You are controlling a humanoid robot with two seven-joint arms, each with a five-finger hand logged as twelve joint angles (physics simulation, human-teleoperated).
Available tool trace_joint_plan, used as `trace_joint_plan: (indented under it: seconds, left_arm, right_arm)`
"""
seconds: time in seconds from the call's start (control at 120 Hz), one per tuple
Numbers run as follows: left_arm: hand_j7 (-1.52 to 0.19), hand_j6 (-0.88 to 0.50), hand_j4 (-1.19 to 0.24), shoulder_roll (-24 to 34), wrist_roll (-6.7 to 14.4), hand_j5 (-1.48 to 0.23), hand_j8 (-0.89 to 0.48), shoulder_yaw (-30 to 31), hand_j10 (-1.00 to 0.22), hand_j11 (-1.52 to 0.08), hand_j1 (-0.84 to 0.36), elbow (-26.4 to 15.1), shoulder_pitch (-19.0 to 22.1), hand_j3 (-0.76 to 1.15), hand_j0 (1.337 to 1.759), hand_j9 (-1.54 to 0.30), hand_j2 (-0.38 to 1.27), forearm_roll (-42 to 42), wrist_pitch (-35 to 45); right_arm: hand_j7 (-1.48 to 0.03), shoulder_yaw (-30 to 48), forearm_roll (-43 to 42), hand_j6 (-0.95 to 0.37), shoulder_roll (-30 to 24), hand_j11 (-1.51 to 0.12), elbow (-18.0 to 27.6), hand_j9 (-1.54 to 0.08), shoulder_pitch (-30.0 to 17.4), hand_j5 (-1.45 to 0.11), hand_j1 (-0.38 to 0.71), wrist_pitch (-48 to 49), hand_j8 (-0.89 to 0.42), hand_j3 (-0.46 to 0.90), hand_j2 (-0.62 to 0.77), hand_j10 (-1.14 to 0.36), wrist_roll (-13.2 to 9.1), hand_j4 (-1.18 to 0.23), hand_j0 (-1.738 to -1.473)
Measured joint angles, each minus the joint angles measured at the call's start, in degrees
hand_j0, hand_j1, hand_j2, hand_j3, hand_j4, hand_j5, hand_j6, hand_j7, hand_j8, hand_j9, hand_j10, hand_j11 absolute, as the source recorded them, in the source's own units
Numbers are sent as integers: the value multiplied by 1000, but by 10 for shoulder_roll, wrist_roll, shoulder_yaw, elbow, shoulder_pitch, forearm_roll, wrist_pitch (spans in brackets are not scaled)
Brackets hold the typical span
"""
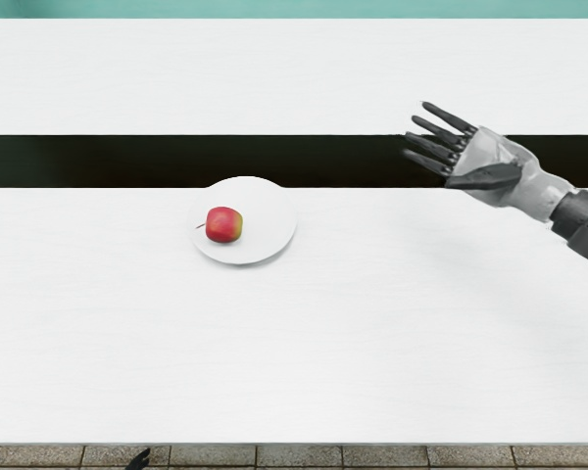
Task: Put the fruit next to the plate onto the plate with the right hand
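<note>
A red apple with a yellowish patch lies on the left half of a white plate, which sits on the white table near its far edge. My right hand hovers well to the right of the plate, above the table's far edge, its fingers spread and pointing left with nothing in them. Its arm comes in from the right edge. Only the dark fingertips of the left hand show, at the bottom edge.
A dark gap runs across behind the table's far edge, with another white surface beyond it. The table's front edge lies near the bottom, above a tiled floor.
</note>
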Motion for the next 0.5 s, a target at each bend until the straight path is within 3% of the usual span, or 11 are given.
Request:
trace_joint_plan:
  seconds: [0.5]
  left_arm:
    - [-14,-11,-11,0,0,-14,-11,1,-11,-14,336,-8,12,0,1658,-14,2,0,-2]
  right_arm:
    - [0,26,9,2,-75,0,-8,0,-61,0,-349,18,2,0,1,1,0,0,-1658]
